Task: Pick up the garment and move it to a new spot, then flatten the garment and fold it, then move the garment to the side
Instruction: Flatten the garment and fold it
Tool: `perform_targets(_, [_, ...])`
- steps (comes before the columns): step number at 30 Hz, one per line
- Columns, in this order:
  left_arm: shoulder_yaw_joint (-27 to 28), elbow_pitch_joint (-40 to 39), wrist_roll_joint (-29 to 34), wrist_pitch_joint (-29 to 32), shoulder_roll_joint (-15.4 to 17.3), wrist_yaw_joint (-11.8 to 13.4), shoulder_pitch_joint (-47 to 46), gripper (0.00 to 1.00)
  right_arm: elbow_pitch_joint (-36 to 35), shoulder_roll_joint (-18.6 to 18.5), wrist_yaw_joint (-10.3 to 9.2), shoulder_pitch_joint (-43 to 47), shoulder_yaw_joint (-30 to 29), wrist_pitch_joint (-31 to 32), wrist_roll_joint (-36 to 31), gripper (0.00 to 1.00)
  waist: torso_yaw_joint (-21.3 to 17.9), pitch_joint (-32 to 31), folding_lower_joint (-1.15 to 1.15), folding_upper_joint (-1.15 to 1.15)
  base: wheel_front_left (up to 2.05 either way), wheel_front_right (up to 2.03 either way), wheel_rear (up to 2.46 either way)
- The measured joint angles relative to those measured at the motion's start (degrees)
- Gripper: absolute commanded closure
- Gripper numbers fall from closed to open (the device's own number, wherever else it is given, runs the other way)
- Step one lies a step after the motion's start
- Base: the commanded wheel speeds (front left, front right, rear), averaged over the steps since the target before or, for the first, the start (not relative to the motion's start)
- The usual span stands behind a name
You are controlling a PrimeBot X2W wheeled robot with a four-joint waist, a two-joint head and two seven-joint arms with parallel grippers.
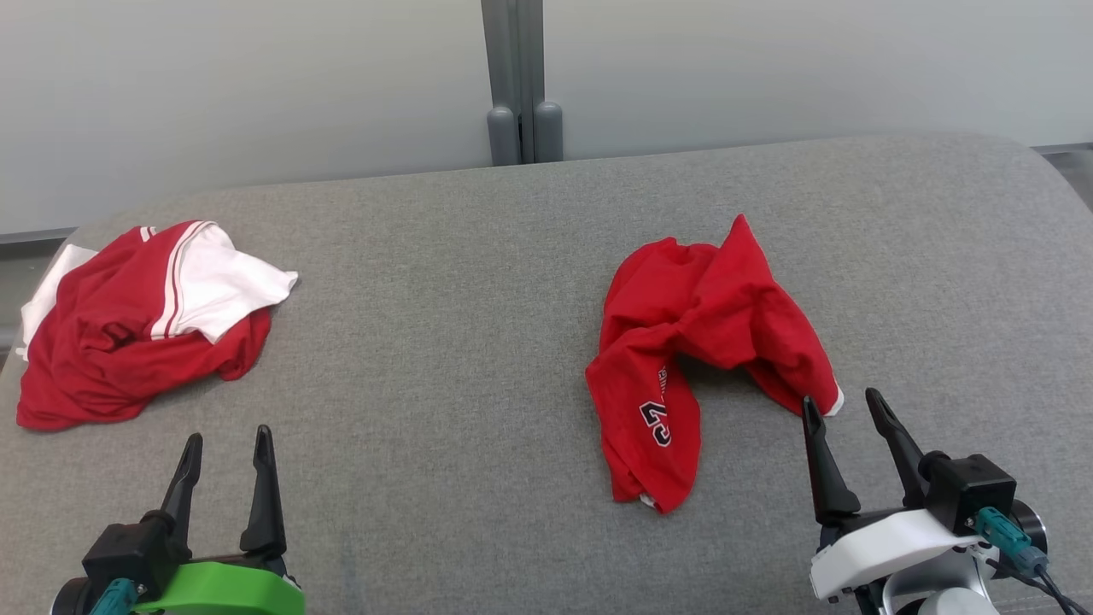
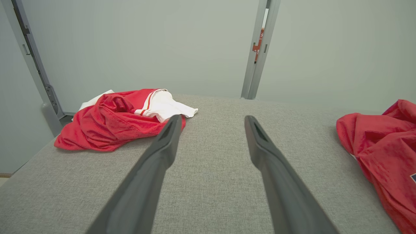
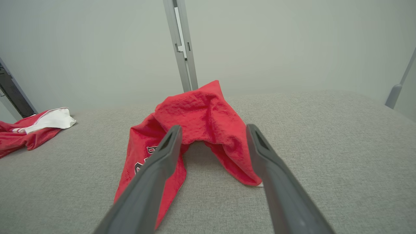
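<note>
Use right gripper [image 1: 839, 400]: red garment [image 1: 683, 342] just fwd-left of its tips; left gripper [image 1: 229, 434] well apart. Both spread, 0 held.

Soft even light, faint shadows, wide-angle warping.

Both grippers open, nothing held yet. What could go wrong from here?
1. The red garment lies crumpled in overlapping folds. The right gripper, open near its white-edged corner, might pinch several layers, so it would not spread flat.
2. A red-and-white garment lies ahead of the open left gripper. The similar colour could draw a grasp to the wrong piece.
</note>
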Motion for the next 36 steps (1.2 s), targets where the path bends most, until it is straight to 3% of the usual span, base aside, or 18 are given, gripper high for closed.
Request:
perform_targets(23, [0.48, 0.19, 0.68, 0.00, -0.76, -0.23, 0.01, 0.00, 1.05, -0.14, 0.00, -1.13, 0.05, -0.16, -0.13, 0.00, -0.24, -0.36, 0.00, 0.00, 0.00, 0.00, 0.00])
perform_targets(36, [-0.68, 0.62, 2.01, 0.00, -1.55, -0.71, -2.09, 0.00, 7.76, -7.17, 0.01, -18.06, 2.99, 1.27, -0.65, 0.00, 1.60, 2.36, 0.00, 0.00, 0.00, 0.00, 0.00])
